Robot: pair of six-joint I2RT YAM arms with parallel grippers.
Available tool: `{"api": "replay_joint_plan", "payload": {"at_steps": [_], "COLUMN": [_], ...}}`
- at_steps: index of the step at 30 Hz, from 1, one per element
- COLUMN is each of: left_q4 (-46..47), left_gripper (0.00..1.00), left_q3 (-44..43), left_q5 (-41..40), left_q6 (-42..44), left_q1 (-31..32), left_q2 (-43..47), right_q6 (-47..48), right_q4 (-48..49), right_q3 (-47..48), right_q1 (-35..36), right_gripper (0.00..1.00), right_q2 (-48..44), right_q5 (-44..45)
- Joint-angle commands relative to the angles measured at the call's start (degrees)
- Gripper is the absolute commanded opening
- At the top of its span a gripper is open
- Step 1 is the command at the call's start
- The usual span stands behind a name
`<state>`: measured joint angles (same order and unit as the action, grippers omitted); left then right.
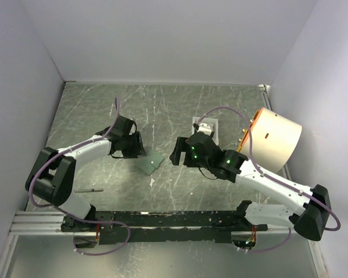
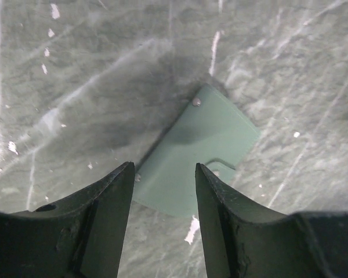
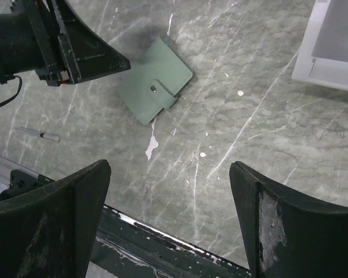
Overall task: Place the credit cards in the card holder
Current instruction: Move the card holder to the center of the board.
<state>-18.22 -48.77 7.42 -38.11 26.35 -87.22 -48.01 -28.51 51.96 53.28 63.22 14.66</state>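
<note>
Card holder (image 1: 152, 162) on the table (image 1: 104, 110) between left hand (image 2: 162, 169) and right hand (image 3: 169, 168); tray (image 1: 214, 124) behind the right hand

The card holder (image 3: 162, 72) is sage green with a tiny silver snap (image 3: 153, 88), while the surface (image 1: 162, 110) is dark grey-green, marbled with white streaks and flecks. The tray (image 3: 327, 75) is plain white; the drum (image 1: 276, 139) is cream with an orange rim.
</note>
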Motion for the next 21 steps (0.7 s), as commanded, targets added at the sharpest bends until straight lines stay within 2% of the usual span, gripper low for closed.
{"api": "replay_joint_plan", "payload": {"at_steps": [1, 12, 21], "left_q4": [-2.22, 2.3, 8.42], "left_gripper": [0.58, 0.56, 0.5], "left_q3": [-2.43, 2.9, 8.86], "left_q5": [-1.67, 8.31, 15.82], "left_q6": [4.85, 4.63, -0.75], "left_q1": [-1.05, -0.95, 1.23], "left_q2": [-3.17, -2.25, 2.69], "right_q6": [-0.51, -0.06, -0.17], "right_q4": [0.48, 1.37, 2.61], "right_q3": [0.59, 0.86, 0.5], "right_q1": [0.49, 0.73, 1.1], "right_gripper": [0.84, 0.83, 0.81], "right_q2": [0.28, 1.14, 2.03], "right_q5": [-0.22, -0.01, -0.9]}}
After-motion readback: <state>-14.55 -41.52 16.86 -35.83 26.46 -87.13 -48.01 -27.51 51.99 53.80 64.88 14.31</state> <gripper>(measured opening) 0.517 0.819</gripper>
